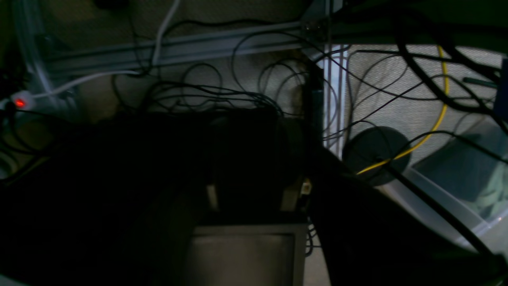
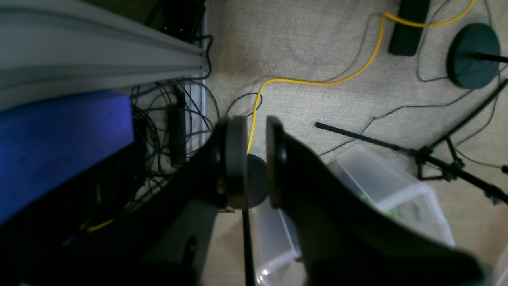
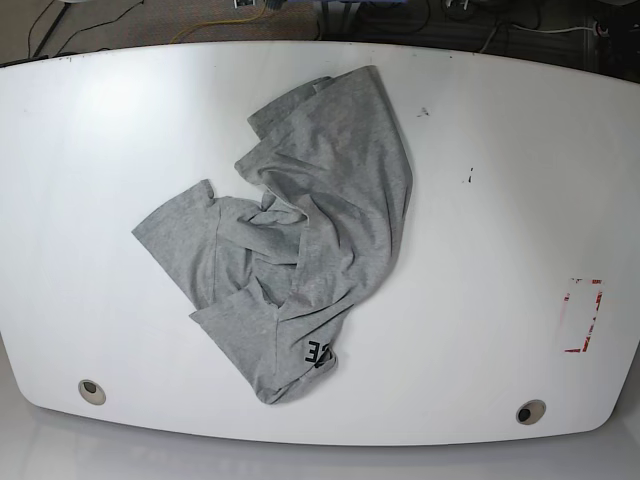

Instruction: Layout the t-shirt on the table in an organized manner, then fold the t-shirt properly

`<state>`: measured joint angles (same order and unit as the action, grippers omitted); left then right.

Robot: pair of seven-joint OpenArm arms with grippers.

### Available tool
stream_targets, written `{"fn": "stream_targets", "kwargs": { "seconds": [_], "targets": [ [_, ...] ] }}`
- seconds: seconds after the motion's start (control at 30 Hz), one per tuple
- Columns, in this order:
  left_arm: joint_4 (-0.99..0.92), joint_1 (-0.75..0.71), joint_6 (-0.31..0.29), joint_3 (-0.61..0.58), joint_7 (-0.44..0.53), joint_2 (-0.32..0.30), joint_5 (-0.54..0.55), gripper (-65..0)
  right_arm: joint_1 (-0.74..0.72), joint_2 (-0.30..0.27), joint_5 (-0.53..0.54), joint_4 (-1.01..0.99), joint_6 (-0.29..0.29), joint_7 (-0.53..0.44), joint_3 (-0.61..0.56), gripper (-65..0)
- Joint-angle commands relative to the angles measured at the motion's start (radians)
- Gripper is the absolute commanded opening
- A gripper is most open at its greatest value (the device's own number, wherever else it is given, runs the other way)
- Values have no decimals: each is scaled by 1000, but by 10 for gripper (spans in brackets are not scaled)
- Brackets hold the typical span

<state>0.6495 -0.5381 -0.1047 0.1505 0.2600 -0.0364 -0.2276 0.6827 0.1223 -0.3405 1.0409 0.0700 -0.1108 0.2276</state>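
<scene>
The light grey t-shirt (image 3: pixel 320 220) lies crumpled in a loose heap on the middle of the white table (image 3: pixel 500 150), with a bit of black lettering (image 3: pixel 318 352) showing at its near hem. Neither arm appears in the base view. Both wrist views look down at the floor beside the table. My right gripper (image 2: pixel 256 159) has a narrow gap between its pads and holds nothing. My left gripper (image 1: pixel 254 159) shows only as dark shapes, set apart, with no cloth between them.
Two metal grommets (image 3: pixel 91 391) (image 3: pixel 530 411) sit near the table's front edge, and a red-outlined rectangle (image 3: pixel 583 315) marks the right side. On the floor are tangled cables, a yellow cable (image 2: pixel 317 82), stand bases and a clear plastic bin (image 2: pixel 389 182).
</scene>
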Motion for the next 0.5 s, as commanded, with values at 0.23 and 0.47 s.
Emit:
{"fn": "stream_targets", "kwargs": {
  "seconds": [0.23,0.47],
  "targets": [
    [175,-141,1,1,14,-4,41,-472,119,3,1,138,1,-17,-41,-572],
    [266,-219,-2,1,14,-29,138,-472,200,-2,62,255,1,-19,-52,-604]
  ]
}}
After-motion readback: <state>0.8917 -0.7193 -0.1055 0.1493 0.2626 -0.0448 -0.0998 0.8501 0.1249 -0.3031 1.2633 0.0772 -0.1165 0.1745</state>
